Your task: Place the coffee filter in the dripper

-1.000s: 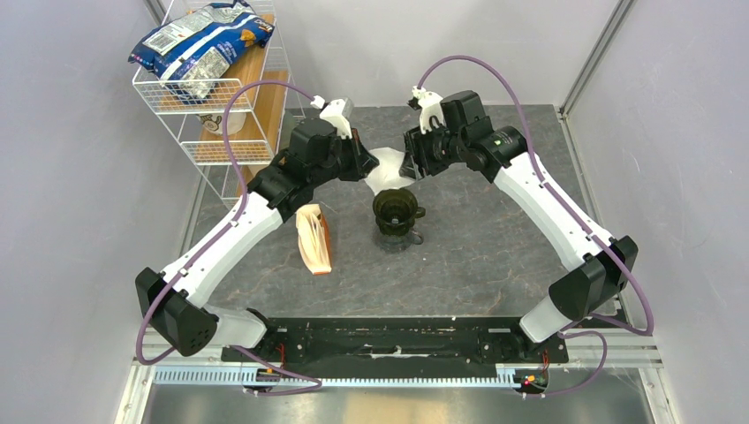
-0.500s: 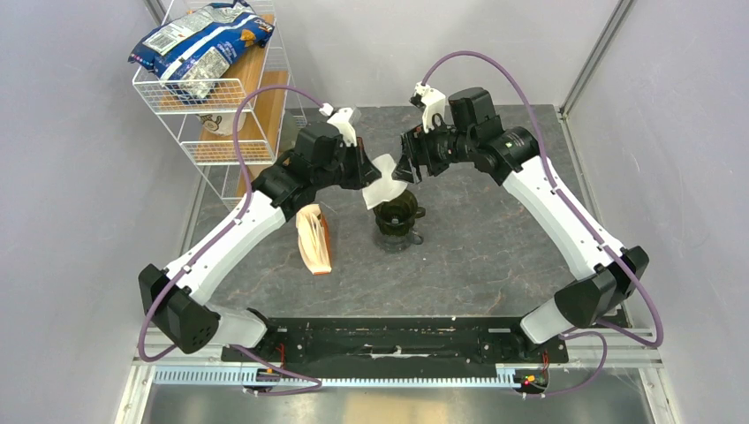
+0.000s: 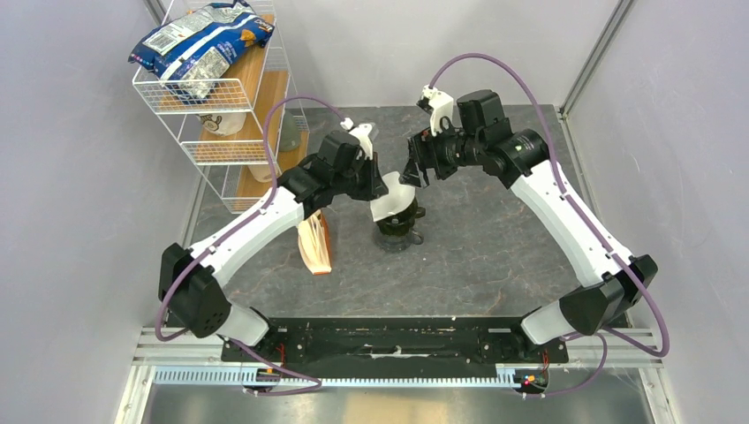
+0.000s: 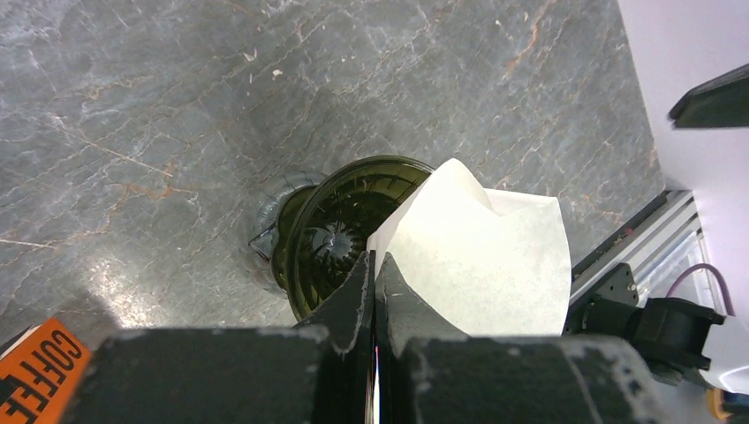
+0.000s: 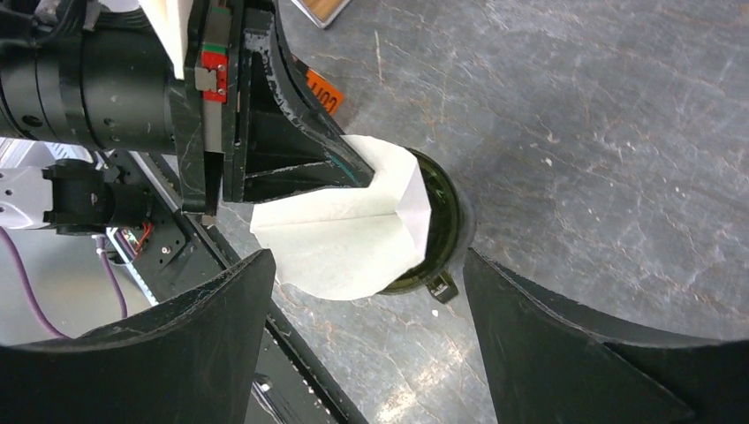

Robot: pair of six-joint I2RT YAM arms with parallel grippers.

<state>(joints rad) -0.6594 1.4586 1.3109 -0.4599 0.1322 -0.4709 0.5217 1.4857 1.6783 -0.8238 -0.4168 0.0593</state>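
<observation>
The coffee filter (image 3: 394, 197), a white paper cone, hangs tilted over the dripper (image 3: 399, 219), its lower edge at the dripper's rim. My left gripper (image 3: 380, 187) is shut on the filter's left edge. In the left wrist view the jaws (image 4: 374, 265) pinch the filter (image 4: 481, 256) beside the dark green dripper (image 4: 336, 231). My right gripper (image 3: 413, 170) stands open just behind the filter, apart from it. Its wrist view shows the filter (image 5: 353, 231) lying across the dripper (image 5: 444, 225), with both below the wide-open right gripper (image 5: 369, 258).
A tan, orange-edged filter packet (image 3: 315, 243) stands left of the dripper. A white wire rack (image 3: 199, 132) with a blue bag (image 3: 199, 44) on top fills the back left. The dripper sits on a clear glass cup (image 3: 399, 238).
The right gripper opened off the filter and drew back a little. The left arm carried the filter down, from above the dripper to its rim.
</observation>
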